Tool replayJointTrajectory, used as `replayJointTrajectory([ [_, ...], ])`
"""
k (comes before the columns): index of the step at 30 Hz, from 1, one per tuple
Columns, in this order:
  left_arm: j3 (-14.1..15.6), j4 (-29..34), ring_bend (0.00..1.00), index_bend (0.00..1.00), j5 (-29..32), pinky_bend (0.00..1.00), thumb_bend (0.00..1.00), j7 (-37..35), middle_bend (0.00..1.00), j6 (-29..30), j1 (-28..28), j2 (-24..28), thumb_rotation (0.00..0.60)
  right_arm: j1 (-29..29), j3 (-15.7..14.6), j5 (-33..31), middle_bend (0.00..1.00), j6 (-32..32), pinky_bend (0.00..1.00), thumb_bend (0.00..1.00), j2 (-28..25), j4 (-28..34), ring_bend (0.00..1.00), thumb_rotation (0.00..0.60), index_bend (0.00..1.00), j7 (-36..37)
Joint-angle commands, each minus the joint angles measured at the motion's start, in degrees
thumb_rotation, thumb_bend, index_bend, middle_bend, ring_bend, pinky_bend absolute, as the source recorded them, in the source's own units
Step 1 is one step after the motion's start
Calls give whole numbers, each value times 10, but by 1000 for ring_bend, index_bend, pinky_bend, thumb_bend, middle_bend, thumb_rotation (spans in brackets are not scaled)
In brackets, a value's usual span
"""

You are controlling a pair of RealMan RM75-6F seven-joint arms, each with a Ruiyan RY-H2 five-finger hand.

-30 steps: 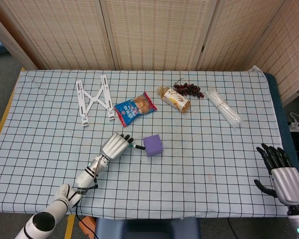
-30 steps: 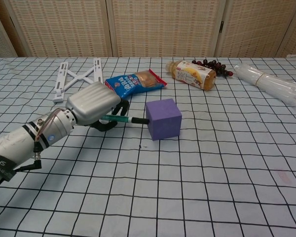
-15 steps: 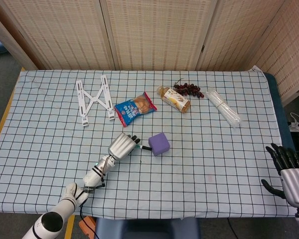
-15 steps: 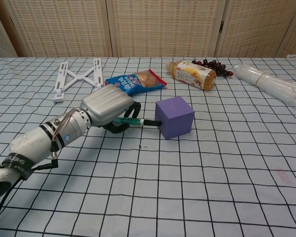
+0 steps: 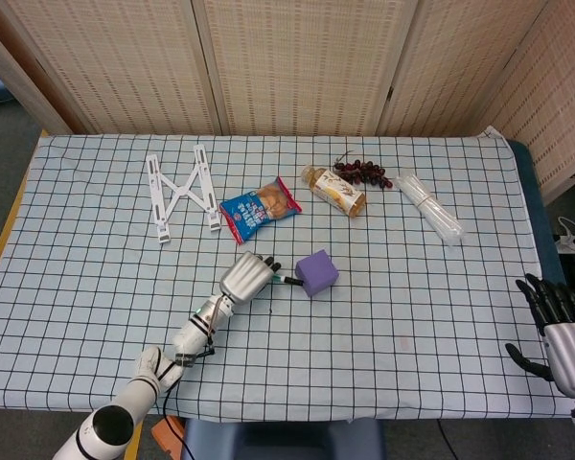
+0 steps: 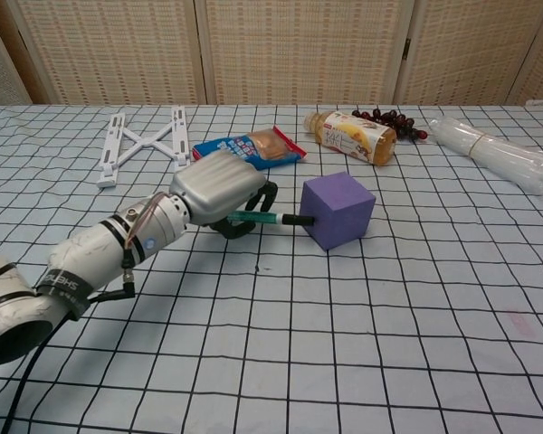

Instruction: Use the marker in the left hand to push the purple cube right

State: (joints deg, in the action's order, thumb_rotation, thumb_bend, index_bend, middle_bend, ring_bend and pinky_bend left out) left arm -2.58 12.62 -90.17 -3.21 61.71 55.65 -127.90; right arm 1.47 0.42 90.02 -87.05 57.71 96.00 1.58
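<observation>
Since the whole move comes down to which side of the purple cube (image 6: 338, 210) the tool sits on, that's the bit to look at: the left hand (image 6: 219, 187) is just to the cube's left, fingers wrapped around the marker (image 6: 270, 218), and the marker's long axis runs pretty much straight left-to-right with its dark tip touching the cube's left face. So the cube lies directly rightward from the hand, right along the marker's line, which is what you'd want for a push to the right.

The cube itself looks turned a little, so one corner faces the camera in the chest view. My guess is the tip could slide off that face and spin the cube instead of shoving it straight.

Relative to the cube, the snack packet (image 6: 248, 149) is just behind and to the left, and the bottle (image 6: 353, 136) lies behind it.

The right hand (image 5: 562, 332) is way off to the cube's right at the table (image 5: 441, 316) edge, fingers apart, holding nothing. Left is obviously the nearer one.
</observation>
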Motion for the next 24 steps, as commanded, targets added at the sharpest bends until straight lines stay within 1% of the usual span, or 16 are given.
replayJointTrajectory([
  [1,-5,-1,687,749,5,856,740,3,773,-3,8,-3,600,0,1,0,0,-1,0,133,0,1,0,600,0,1],
  [7,-12,5,688,749,11,857,736,12,773,10,18,-4,600,2,-1,6,0,3,0,133,2,1,0,600,0,-2],
  [10,-4,12,687,749,5,857,736,17,773,36,2,6,600,3,-2,10,0,3,0,133,2,2,0,600,0,-1],
  [12,9,22,687,748,-5,856,735,14,773,65,-23,23,600,3,-3,14,0,3,0,133,1,2,0,600,0,3],
  [14,24,39,687,746,-13,856,734,-10,775,86,-52,50,600,3,-5,20,0,1,0,133,0,3,0,600,0,5],
  [17,35,57,687,742,-17,856,733,-17,775,118,-94,89,600,3,-8,31,0,-1,0,133,1,4,0,600,0,3],
  [21,53,95,687,733,-26,857,727,10,773,184,-157,142,600,6,-12,41,0,3,0,133,5,7,0,600,0,-2],
  [24,70,135,710,727,-30,875,716,41,767,218,-211,188,600,8,-15,47,0,6,0,133,7,10,0,600,0,-7],
])
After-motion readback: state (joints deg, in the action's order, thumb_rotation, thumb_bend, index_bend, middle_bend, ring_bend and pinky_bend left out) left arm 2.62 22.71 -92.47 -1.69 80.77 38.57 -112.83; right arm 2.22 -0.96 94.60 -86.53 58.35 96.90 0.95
